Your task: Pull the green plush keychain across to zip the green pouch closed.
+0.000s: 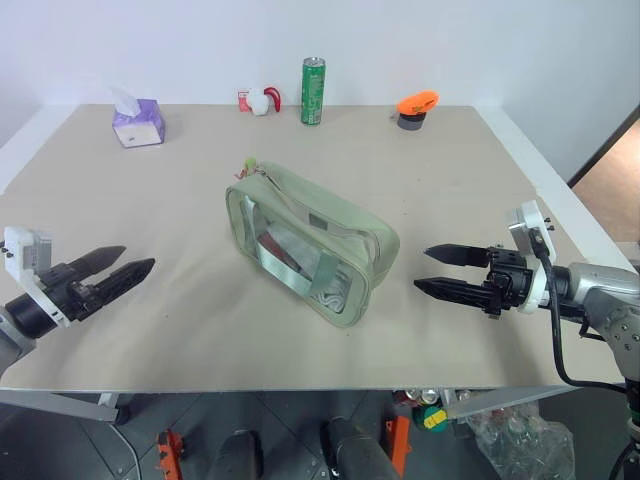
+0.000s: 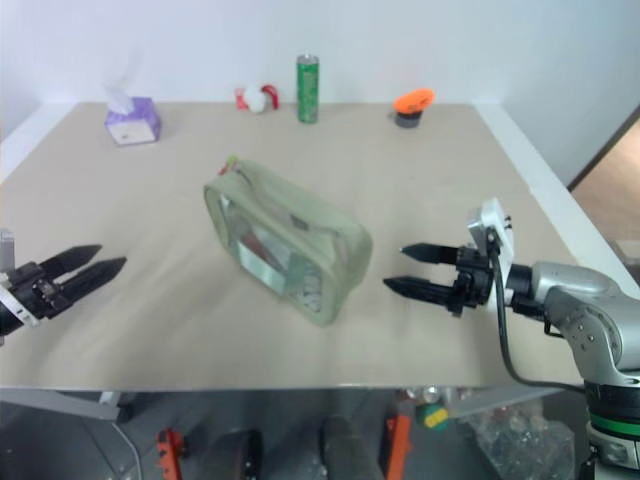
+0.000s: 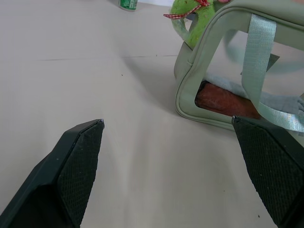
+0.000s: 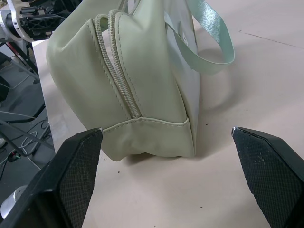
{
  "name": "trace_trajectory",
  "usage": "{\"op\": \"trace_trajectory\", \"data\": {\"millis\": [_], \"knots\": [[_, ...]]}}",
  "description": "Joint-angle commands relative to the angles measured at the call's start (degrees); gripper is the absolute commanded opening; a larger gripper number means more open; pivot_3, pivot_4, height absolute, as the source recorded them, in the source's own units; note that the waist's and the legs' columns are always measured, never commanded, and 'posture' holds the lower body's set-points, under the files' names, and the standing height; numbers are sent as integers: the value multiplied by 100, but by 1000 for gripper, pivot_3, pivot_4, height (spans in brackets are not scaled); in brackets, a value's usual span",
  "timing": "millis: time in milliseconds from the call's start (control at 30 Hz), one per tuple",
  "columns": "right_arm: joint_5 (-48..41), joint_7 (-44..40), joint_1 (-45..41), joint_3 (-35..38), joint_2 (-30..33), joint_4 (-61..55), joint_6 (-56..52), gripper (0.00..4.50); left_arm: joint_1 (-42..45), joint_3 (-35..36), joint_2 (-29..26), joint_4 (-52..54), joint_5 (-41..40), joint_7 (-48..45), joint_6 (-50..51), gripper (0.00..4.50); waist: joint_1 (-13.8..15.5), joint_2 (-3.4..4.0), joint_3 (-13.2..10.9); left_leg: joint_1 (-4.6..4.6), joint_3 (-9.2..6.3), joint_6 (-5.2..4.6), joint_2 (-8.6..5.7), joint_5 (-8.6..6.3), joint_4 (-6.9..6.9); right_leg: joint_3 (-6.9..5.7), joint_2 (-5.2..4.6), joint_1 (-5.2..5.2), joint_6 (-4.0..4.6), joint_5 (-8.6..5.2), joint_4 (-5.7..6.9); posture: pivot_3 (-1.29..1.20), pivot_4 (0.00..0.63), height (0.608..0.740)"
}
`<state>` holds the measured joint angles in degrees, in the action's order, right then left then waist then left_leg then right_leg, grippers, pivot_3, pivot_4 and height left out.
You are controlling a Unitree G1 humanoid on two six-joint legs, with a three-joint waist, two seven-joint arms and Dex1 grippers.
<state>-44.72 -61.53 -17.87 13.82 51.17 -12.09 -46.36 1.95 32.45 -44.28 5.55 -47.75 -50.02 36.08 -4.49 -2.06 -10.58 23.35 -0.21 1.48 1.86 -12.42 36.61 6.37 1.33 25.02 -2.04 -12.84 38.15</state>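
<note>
Both grippers' textured black fingers [image 4: 76,175] spread empty as I view the soft sage-green fabric pouch [image 1: 310,245], its zipper gaping.

green can [image 1: 313,91]: printing on its side, too small to read
purple tissue box [image 1: 139,124]: no legible lettering
green pouch [image 1: 310,243]: a small dark tag on the fabric above the clear front panel, nothing readable on it
red and white item at the back of the counter [image 1: 260,101]: no legible text
orange item at the back of the counter [image 1: 416,104]: no legible text
overall: no words, brands, numbers or signs can be read
</note>
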Motion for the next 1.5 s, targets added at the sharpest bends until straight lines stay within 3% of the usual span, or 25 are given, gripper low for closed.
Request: {"op": "trace_trajectory", "data": {"millis": [33, 300, 600, 767, 1100, 1500], "knots": [[-229, 55, -497, 173, 137, 32, -195, 4500, 163, 145, -49, 238, -113, 50, -41, 4461, -1, 0, 0, 0, 0, 0, 0, 0, 0, 0, 0, 0, 0, 0, 0, 0, 150, 740], [-1119, 572, -2598, 125, -76, 329, -1272, 4500, 609, -73, -148, 627, -292, -176, -15, 4461, -10, -4, -5, -4, 8, -2, 3, 11, 4, 5, 5, 2, 3, 22, 1, 0, 150, 740], [-1030, 709, -4190, -1475, -559, 10, -2262, 4500, 599, -273, -337, 1256, -663, -507, 266, 4461, 1, -3, -6, 19, 1, -2, 7, 8, -7, -1, 5, 21, 6, 6, 1, 0, 150, 740], [-518, 712, -4938, -2391, -732, 176, -2542, 4500, 591, -318, -281, 1360, -661, -402, 260, 4461, -3, -3, -6, 25, -1, -2, 11, 8, -4, -8, 4, 28, 12, 7, 3, 0, 150, 740], [471, 351, -5049, -3443, -563, -49, -2265, 4500, 409, -251, -106, 1771, -945, -128, 283, 4461, 5, -4, -5, 34, -3, -2, 10, 8, -1, -16, -3, 31, 11, 7, 1, 0, 150, 740], [697, 426, -5374, -3527, -1145, -37, -2520, 4500, 442, -462, 16, 1770, -910, 32, 205, 4461, 0, -4, -5, 33, -10, -2, 16, 8, 1, -22, 6, 31, 17, 10, 3, 0, 150, 740]]}}
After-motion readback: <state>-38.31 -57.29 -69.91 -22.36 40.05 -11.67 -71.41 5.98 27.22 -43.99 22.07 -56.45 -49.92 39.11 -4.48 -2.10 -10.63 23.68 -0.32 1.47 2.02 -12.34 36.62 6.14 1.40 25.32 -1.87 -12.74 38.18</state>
